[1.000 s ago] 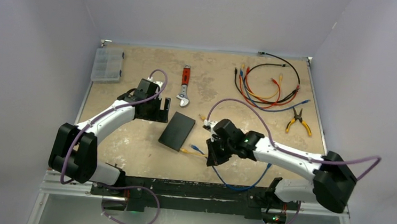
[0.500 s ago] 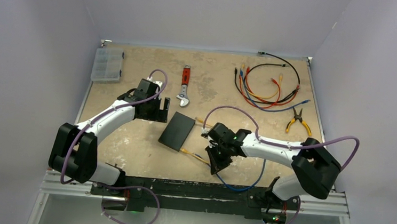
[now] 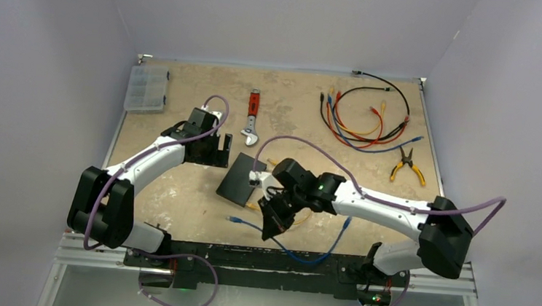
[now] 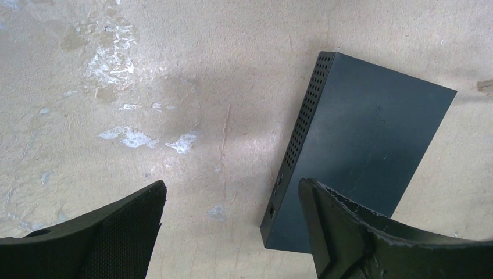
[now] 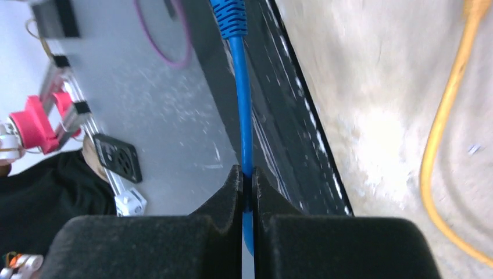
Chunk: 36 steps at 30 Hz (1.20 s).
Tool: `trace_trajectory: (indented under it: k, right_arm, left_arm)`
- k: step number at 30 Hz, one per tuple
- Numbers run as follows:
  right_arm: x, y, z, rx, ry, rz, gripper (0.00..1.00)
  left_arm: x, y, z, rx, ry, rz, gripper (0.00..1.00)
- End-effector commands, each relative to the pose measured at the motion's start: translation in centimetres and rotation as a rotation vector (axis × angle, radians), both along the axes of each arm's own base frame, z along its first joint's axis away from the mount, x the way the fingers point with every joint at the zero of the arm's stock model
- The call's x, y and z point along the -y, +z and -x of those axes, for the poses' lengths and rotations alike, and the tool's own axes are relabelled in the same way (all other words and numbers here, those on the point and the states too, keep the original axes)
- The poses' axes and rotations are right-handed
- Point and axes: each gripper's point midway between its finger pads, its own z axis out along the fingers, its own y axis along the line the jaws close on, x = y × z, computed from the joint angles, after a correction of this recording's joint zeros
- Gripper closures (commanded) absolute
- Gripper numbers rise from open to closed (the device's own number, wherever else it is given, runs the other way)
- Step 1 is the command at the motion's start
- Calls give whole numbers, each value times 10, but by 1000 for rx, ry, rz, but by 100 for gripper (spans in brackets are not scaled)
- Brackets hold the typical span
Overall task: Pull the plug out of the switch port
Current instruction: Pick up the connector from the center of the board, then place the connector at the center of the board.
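The flat black switch [image 3: 242,180] lies mid-table; it also shows in the left wrist view [image 4: 366,145], with its vented side showing. My left gripper [image 3: 218,153] is open and empty at its far left corner, one finger [image 4: 372,238] over the switch. My right gripper [image 3: 269,228] is shut on a blue cable [image 5: 244,110] near the table's front edge. The blue plug [image 3: 234,221] hangs free, left of the gripper and apart from the switch. A yellow cable [image 3: 252,205] ends at the switch's near short edge; I cannot tell if it is plugged in.
A red-handled wrench [image 3: 253,119] lies behind the switch. A clear compartment box [image 3: 146,88] sits far left. A bundle of coloured cables [image 3: 362,120] and yellow pliers [image 3: 407,166] lie far right. The black front rail [image 5: 290,116] runs just under the right gripper.
My right gripper has swung left along the front edge with the blue cable, carrying its plug left and nearer. The left arm and the switch have not moved.
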Motion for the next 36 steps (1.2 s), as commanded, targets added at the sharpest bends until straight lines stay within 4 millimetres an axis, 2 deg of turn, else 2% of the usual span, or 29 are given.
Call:
trace_trajectory:
  k: [1, 6, 11, 14, 23, 28, 32, 36]
  right_arm:
    - [-35, 75, -37, 128, -35, -254, 100]
    - [-14, 115, -121, 282, -291, -281, 100]
    - [36, 158, -203, 513, -580, -218, 100]
    - [66, 177, -237, 598, -699, -191, 100]
    - [148, 209, -333, 758, -1008, -90, 100]
    - [198, 208, -371, 779, -1139, 2, 100]
    - [232, 185, -398, 785, -1212, 118, 100]
    - [243, 151, -429, 745, -1215, 251, 100]
  left_arm:
    - [-3, 13, -12, 46, 6, -10, 16]
    - [-7, 19, -14, 71, 25, -23, 16]
    - [-15, 26, -16, 101, 57, -47, 15]
    - [-18, 29, -16, 115, 72, -60, 15]
    - [-18, 28, -18, 115, 74, -62, 15]
    - [-18, 27, -18, 110, 73, -63, 15]
    - [-17, 25, -18, 107, 71, -61, 15]
    - [-16, 23, -19, 98, 66, -55, 15]
